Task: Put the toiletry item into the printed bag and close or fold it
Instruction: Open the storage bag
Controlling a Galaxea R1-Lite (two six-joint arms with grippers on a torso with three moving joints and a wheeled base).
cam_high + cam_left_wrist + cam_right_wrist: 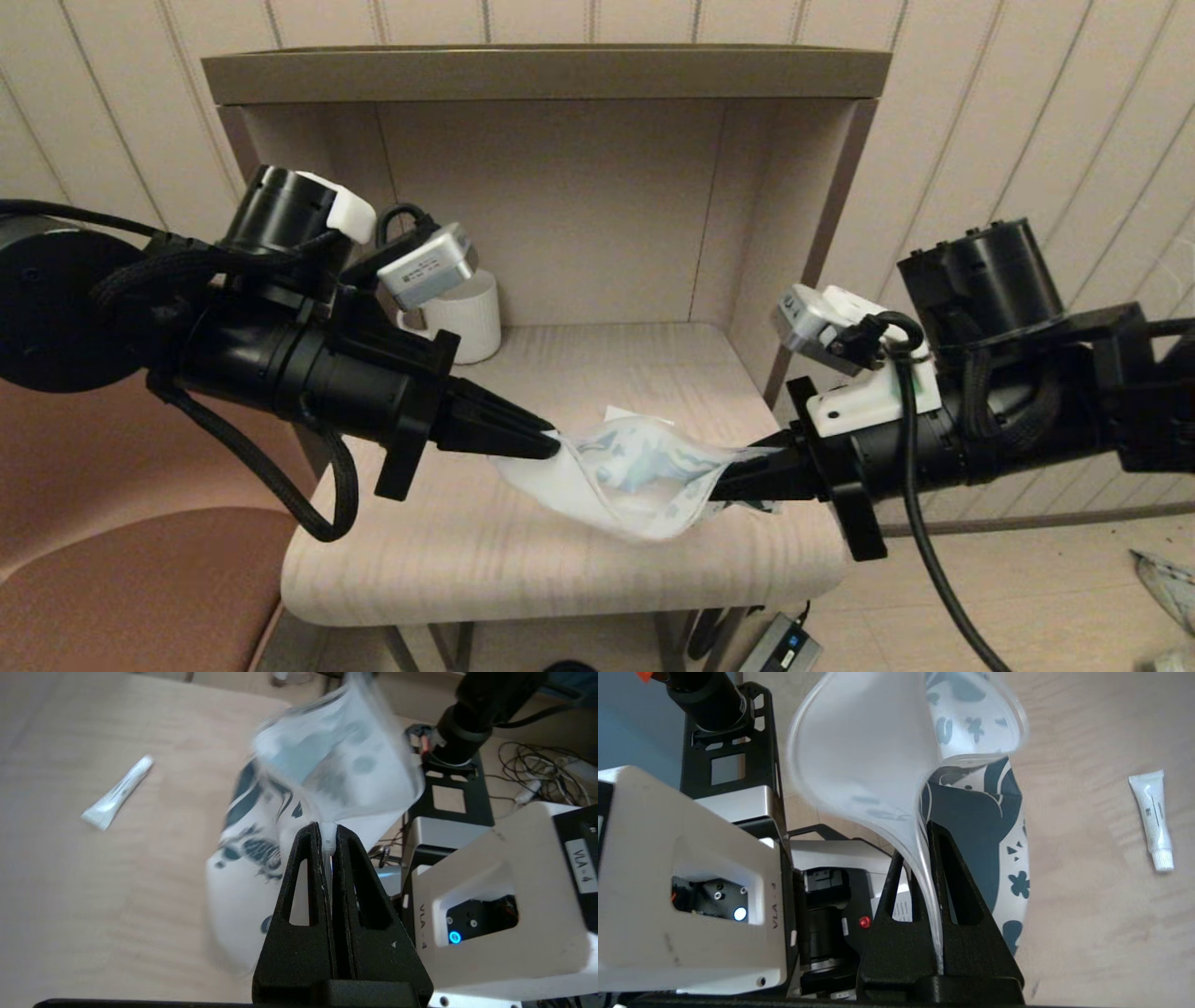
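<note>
The printed bag [635, 476], white and crinkly with teal leaf prints, hangs stretched between my two grippers just above the shelf board. My left gripper [555, 446] is shut on its left edge [328, 828]. The right gripper [724, 481] is shut on the opposite edge [920, 837]. Between them the bag [327, 765] billows and its mouth [864, 751] gapes. The toiletry item [117, 793], a small white tube, lies flat on the board beyond the bag [1153, 816], free of both grippers. From the head view I cannot make it out behind the bag.
A white ribbed mug [464, 317] stands at the back left of the shelf board [560, 579], partly behind my left wrist. Side walls and a top panel [541, 75] enclose the niche. A pink seat [140, 579] is at the lower left.
</note>
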